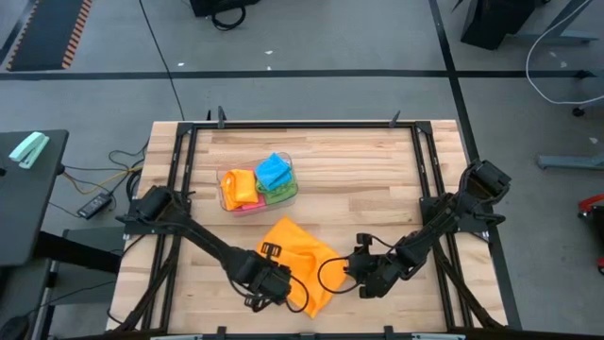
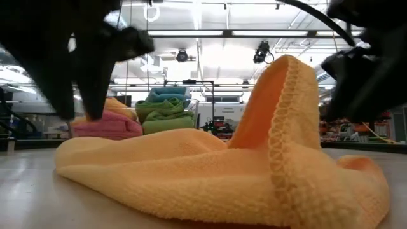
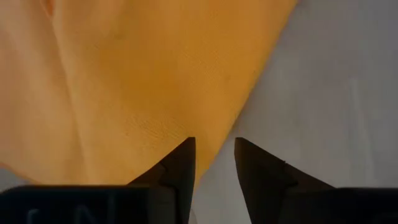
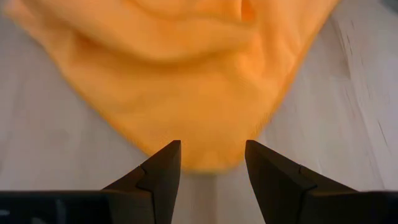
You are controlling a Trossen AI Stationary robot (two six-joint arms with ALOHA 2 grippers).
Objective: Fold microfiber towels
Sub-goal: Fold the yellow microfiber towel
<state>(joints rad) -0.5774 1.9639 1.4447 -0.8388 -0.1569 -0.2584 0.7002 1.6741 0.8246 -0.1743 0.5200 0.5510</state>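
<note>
Fluffy orange towel (image 2: 210,172), stitched hem ridged, lies rumpled between left end effector (image 3: 214,163) and right end effector (image 4: 212,163), both parted.

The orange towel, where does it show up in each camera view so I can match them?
High view: orange towel lies front centre on the table, between both arms.
Low view: it fills the foreground, one corner raised.
Left wrist view: upper left, its edge by the left claw.
Right wrist view: across the top.
Shared landmark: the wooden table.
</note>
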